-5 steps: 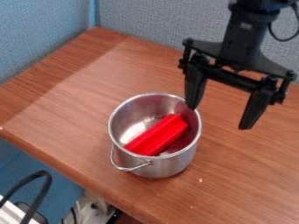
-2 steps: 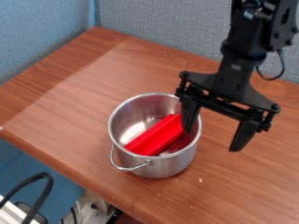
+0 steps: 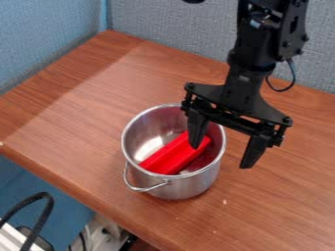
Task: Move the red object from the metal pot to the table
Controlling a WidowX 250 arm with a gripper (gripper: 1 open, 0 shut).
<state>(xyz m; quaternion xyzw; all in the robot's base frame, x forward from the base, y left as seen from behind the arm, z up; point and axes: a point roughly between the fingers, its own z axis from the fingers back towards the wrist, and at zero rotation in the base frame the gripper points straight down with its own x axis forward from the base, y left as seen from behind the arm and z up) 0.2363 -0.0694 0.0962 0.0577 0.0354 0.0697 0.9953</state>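
The red object (image 3: 171,155), a long flat bar, lies slanted inside the metal pot (image 3: 155,174), which stands near the front edge of the wooden table (image 3: 92,88). My gripper (image 3: 224,145) hangs open over the pot's right rim, pointing straight down. Its left finger (image 3: 198,133) dips at the rim just above the upper end of the red bar. The right finger (image 3: 253,152) hangs outside the pot to the right. Nothing is held. The pot's wire handle (image 3: 144,180) droops down its front side.
A blue wall panel (image 3: 157,25) stands behind the table. The table's front edge (image 3: 66,176) runs close to the pot, with dark cables (image 3: 33,221) on the floor below at the bottom left.
The gripper has come down and shifted left, from above and right of the pot to straddling its right rim. It stayed open. Pot and red bar have not moved.
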